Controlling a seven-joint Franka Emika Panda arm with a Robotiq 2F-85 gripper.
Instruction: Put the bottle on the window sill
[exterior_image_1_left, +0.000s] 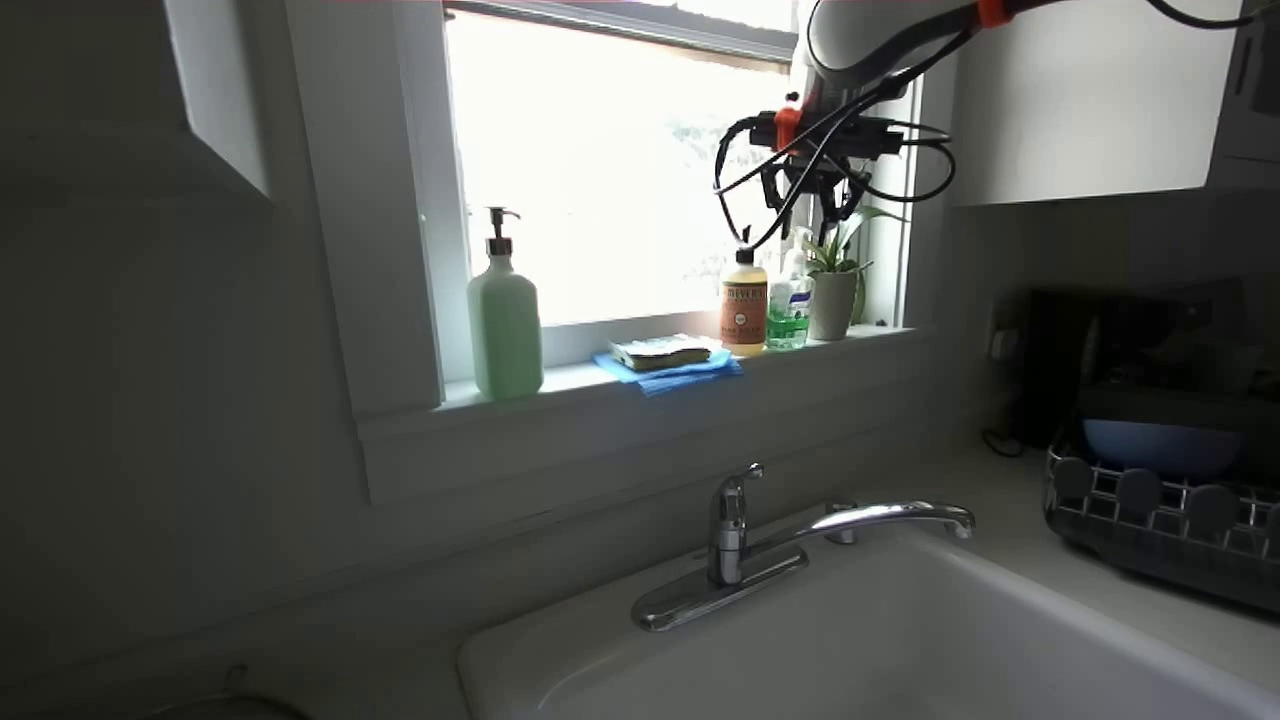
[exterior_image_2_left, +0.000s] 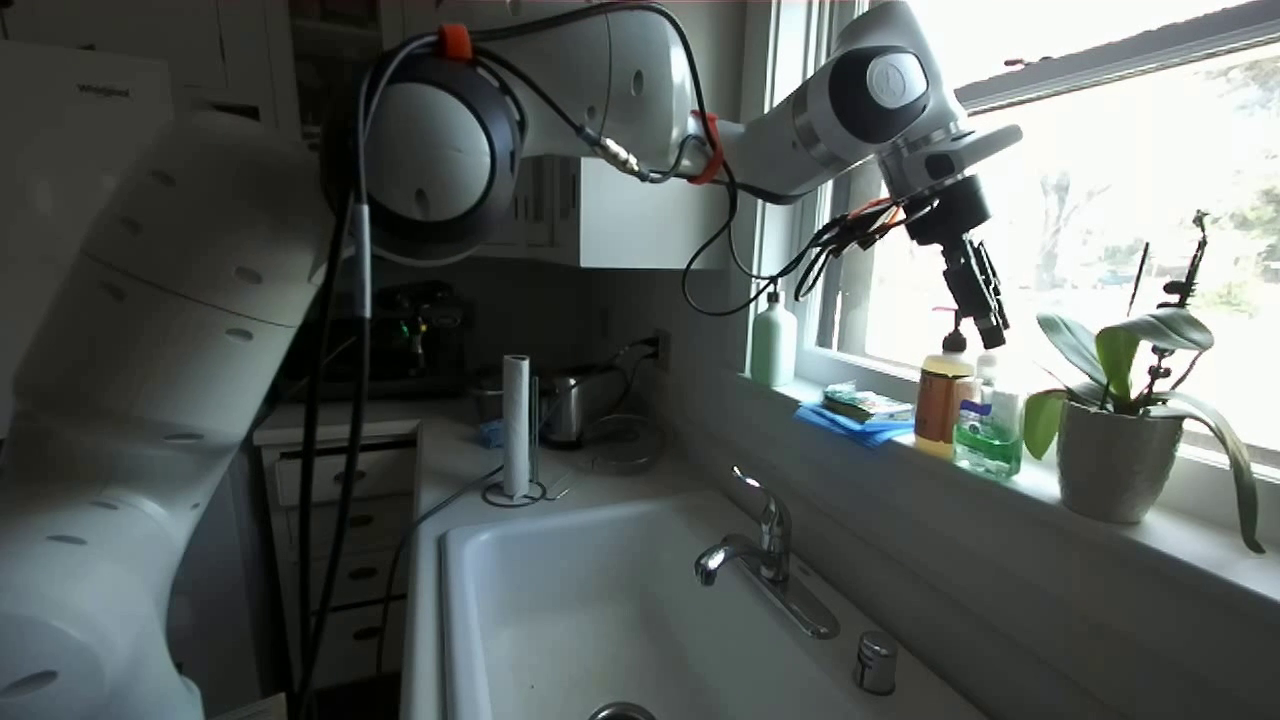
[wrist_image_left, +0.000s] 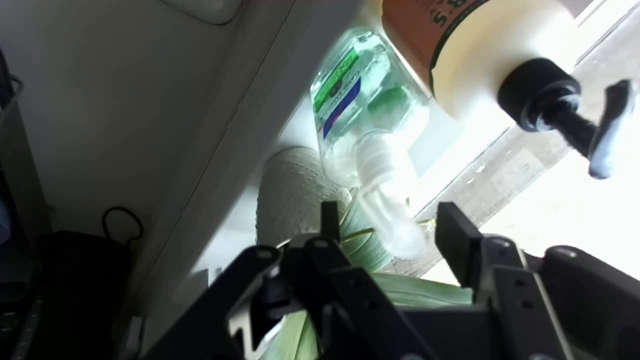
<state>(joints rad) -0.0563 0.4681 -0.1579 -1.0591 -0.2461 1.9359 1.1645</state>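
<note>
While the gripper (wrist_image_left: 385, 212) gapes, the clear bottle (exterior_image_2_left: 988, 442) stands just beneath on the window sill (exterior_image_2_left: 1190, 542)

Daylight through the white-framed glass window (exterior_image_1_left: 610, 180) glares white, brightening the narrow white-painted window sill (exterior_image_1_left: 568, 379); the dark-trayed wire dish rack (exterior_image_1_left: 1150, 552) lies in shadow. The wrist view overexposes at right.

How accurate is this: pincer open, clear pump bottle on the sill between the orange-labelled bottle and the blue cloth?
The second neighbour is wrong: both exterior views show the clear pump bottle on the sill between the orange-labelled bottle and the potted plant. The pincer is open, as stated.
</note>
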